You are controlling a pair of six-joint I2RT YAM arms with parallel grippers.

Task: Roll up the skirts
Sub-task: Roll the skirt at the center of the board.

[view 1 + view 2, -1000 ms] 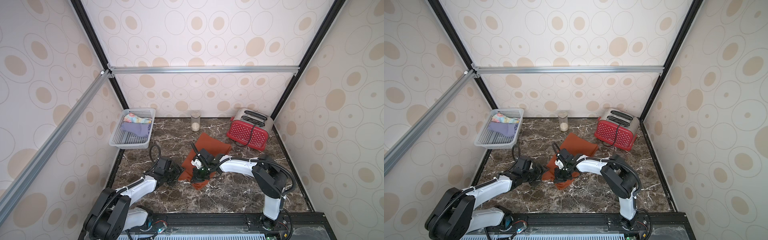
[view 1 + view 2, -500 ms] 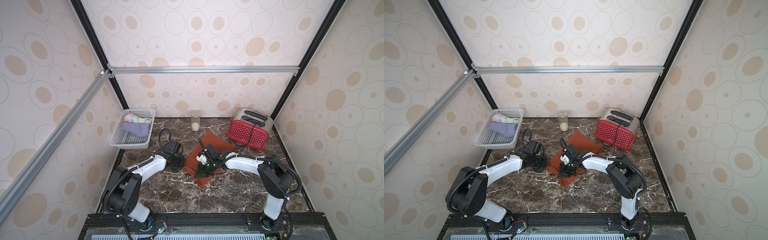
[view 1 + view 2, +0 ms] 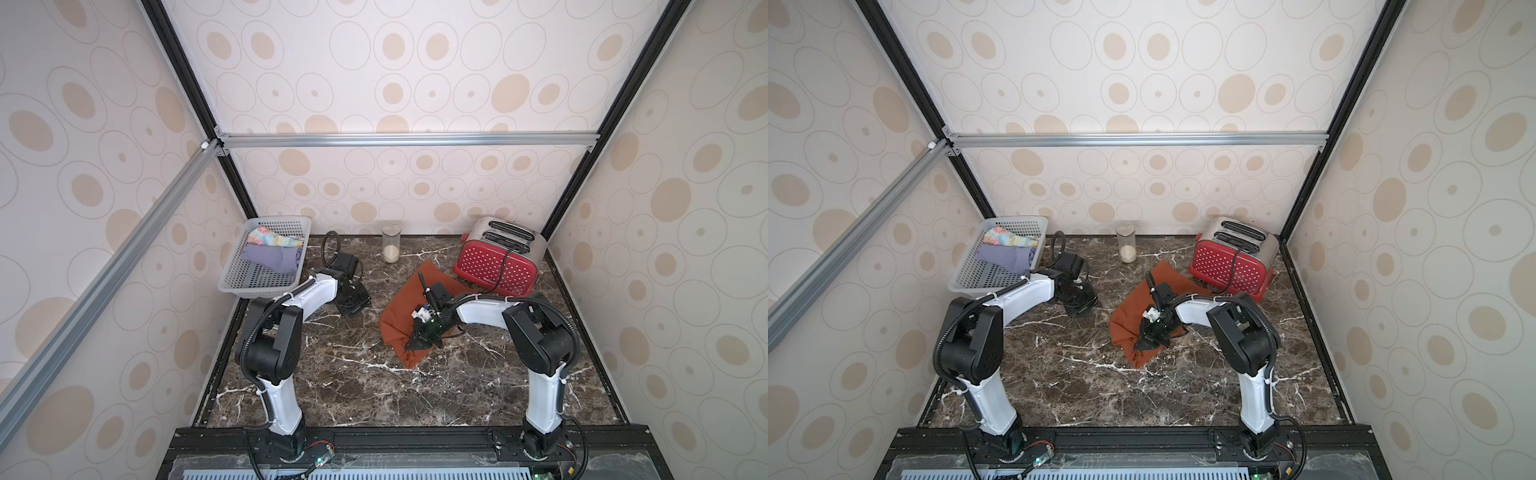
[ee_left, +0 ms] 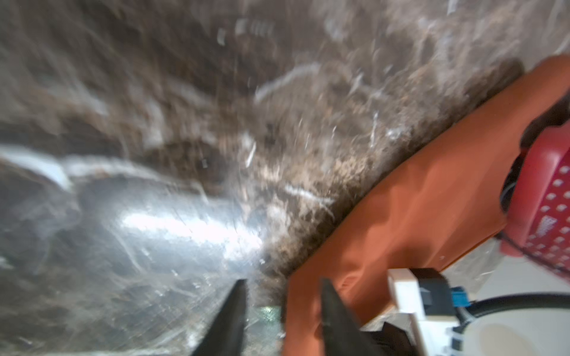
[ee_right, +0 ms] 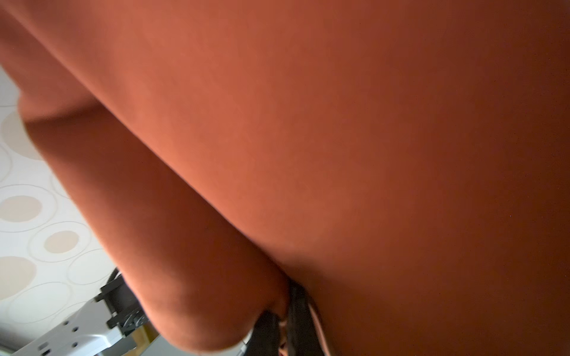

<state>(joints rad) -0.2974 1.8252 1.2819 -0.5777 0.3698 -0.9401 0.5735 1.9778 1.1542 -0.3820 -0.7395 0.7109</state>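
Note:
The rust-orange skirt point(image 3: 401, 309) point(image 3: 1128, 311) lies crumpled mid-table, one corner against the toaster. My right gripper point(image 3: 417, 343) point(image 3: 1142, 345) is shut on a fold at its near edge; in the right wrist view the cloth point(image 5: 308, 123) fills the frame around the gripper point(image 5: 285, 308). My left gripper point(image 3: 353, 305) point(image 3: 1081, 303) stands open over bare marble to the left of the skirt, holding nothing. In the left wrist view the gripper point(image 4: 283, 286) faces the skirt point(image 4: 416, 200). The lavender skirt point(image 3: 274, 257) and the floral skirt point(image 3: 270, 237) lie in the basket.
A grey mesh basket point(image 3: 257, 289) stands at the back left, just behind the left arm. A red toaster point(image 3: 494, 262) with a black cord sits at the back right, and a glass jar point(image 3: 390, 247) stands by the back wall. Patterned walls enclose the dark marble table.
My left gripper has pulled away from the orange skirt's left edge, back towards the basket. The right gripper has shifted slightly right with the fold still pinched.

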